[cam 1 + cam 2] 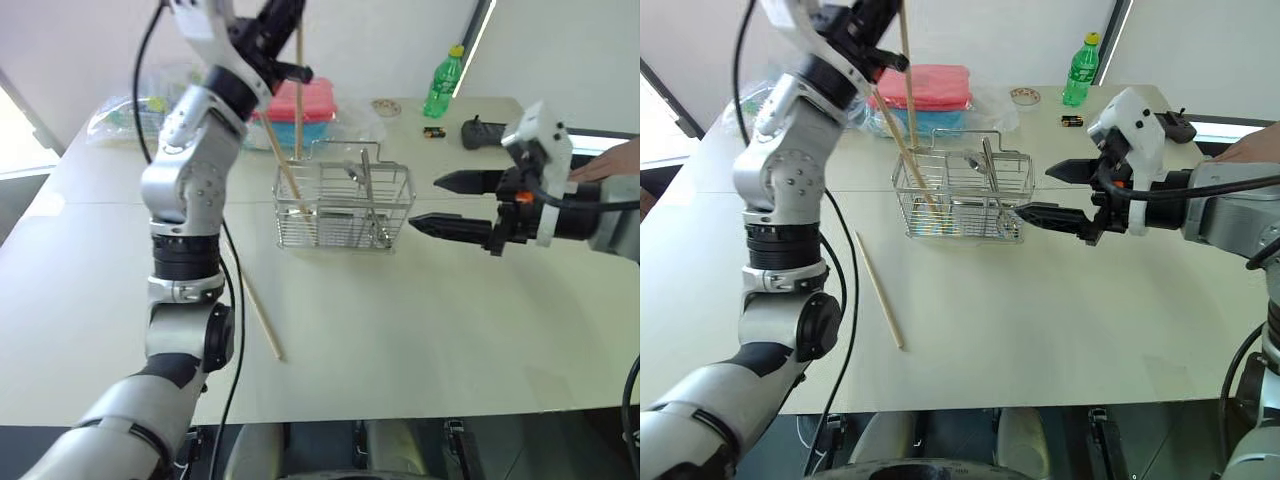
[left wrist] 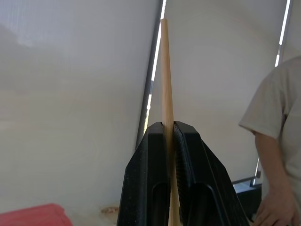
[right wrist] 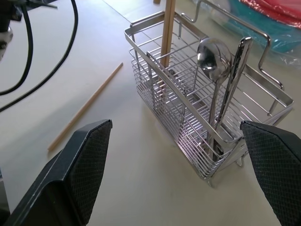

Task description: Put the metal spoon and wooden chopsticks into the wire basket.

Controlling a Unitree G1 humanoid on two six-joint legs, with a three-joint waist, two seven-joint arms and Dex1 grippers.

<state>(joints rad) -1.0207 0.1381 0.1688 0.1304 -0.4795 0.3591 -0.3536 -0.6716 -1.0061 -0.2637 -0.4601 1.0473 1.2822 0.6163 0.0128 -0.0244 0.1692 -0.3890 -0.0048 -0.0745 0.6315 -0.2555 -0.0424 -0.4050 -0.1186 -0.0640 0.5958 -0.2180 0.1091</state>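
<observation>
**Holding one chopstick above the wire basket**

You have the wire basket (image 1: 344, 205) standing on the counter (image 1: 420, 330), between your two arms. Inside it, the metal spoon (image 3: 214, 70) stands upright with its bowl at the top, beside another upright metal utensil (image 3: 233, 77) in the same end compartment. One wooden chopstick (image 1: 910, 160) leans in the basket's other end, its lower tip inside and its upper part slanting out toward your left arm. A second chopstick (image 1: 262, 318) lies flat on the counter, just in front of the basket on your left side.

Your left gripper (image 2: 170, 129) is raised high over the basket, and its fingers (image 2: 146, 160) are clamped tight on a third chopstick (image 1: 298, 95), which hangs nearly vertical with its lower end down by the basket's rim.

Your right gripper (image 1: 440, 205) sits level just beside the basket's right end, its fingers (image 3: 82, 165) spread wide, holding nothing and touching nothing.
</observation>
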